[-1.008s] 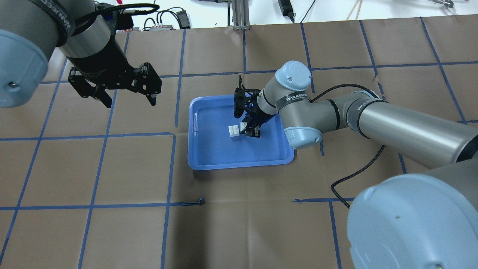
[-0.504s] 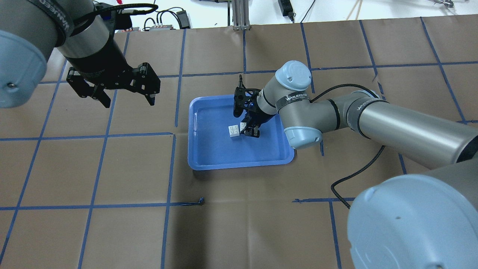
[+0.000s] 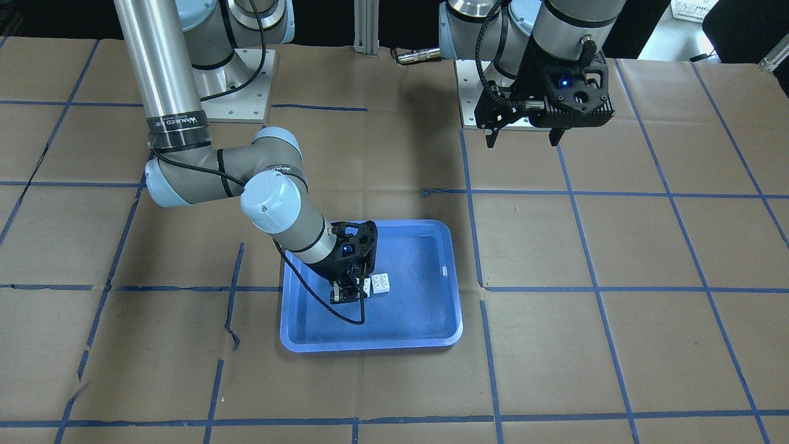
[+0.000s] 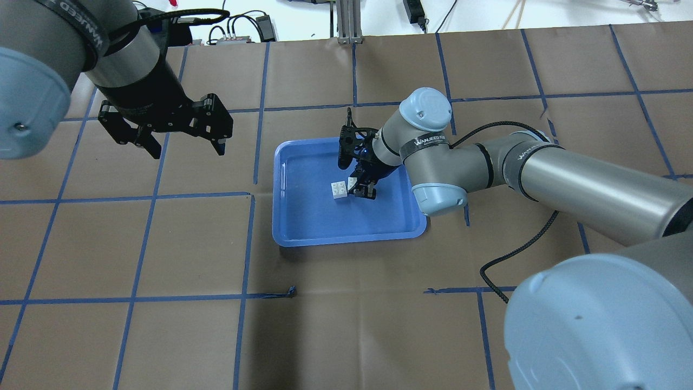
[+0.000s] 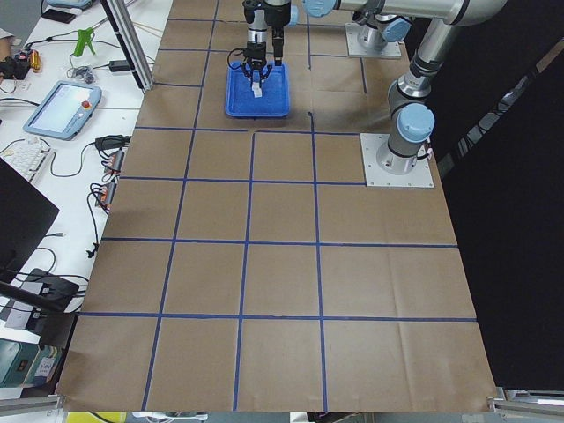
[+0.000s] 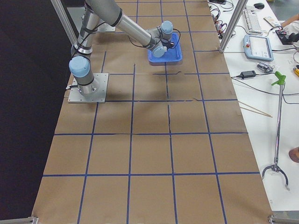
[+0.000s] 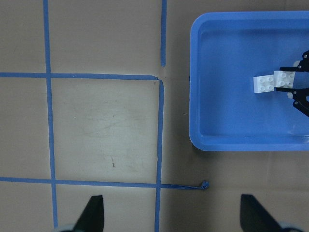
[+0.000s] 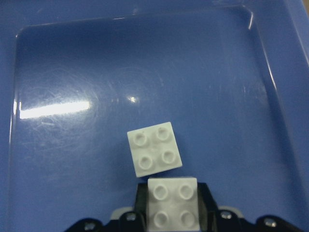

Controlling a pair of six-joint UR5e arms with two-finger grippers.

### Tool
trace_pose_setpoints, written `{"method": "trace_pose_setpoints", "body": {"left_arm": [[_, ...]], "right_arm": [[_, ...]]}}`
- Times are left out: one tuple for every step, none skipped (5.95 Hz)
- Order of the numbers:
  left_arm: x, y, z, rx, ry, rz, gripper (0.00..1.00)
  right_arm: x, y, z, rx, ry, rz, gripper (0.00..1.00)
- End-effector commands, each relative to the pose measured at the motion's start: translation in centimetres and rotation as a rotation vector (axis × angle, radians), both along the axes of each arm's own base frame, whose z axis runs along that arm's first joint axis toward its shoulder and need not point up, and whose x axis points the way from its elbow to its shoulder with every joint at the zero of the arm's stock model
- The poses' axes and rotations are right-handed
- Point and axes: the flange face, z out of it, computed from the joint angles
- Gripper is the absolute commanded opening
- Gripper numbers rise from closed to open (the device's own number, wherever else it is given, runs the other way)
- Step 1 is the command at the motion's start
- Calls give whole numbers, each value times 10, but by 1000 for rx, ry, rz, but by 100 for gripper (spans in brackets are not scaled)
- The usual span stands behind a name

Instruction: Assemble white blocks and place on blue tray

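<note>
The blue tray (image 4: 325,225) lies at mid-table. One white block (image 4: 339,189) lies studs up on the tray floor. My right gripper (image 4: 361,190) is low inside the tray, shut on the second white block (image 4: 353,184), which sits right beside the loose one. In the right wrist view the held block (image 8: 173,202) sits between the fingers just below the loose block (image 8: 154,149), their edges almost touching. My left gripper (image 4: 188,150) is open and empty, high above the table left of the tray. Its wrist view shows the tray (image 7: 231,121) and both blocks.
Brown paper with blue tape grid lines covers the table (image 4: 346,325). The right arm's black cable (image 4: 520,249) loops over the table right of the tray. A loose curl of tape (image 4: 291,291) lies in front of the tray. Cables and devices sit beyond the far edge.
My left gripper has not moved. My right gripper, with its block, has not moved either.
</note>
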Motion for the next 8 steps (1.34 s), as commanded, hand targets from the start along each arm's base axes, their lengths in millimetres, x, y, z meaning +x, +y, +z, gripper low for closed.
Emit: {"method": "trace_pose_setpoints", "body": {"left_arm": [[0, 0, -1, 2, 4, 2, 99], [7, -3, -2, 3, 4, 17, 99], [9, -3, -2, 3, 4, 20, 99], [8, -3, -4, 8, 3, 17, 99], [9, -2, -4, 7, 4, 19, 99], [8, -2, -4, 8, 3, 17, 99], [8, -2, -4, 8, 3, 17, 99], [8, -2, -4, 8, 3, 17, 99]], "right_arm": [[6, 3, 0, 1, 0, 10, 27], [12, 7, -1, 1, 1, 22, 27], [12, 7, -1, 1, 1, 21, 27], [12, 7, 0, -1, 2, 21, 27], [12, 7, 0, 1, 3, 21, 27], [13, 7, -1, 1, 3, 22, 27], [13, 7, -3, 2, 2, 22, 27], [13, 7, -3, 2, 0, 23, 27]]}}
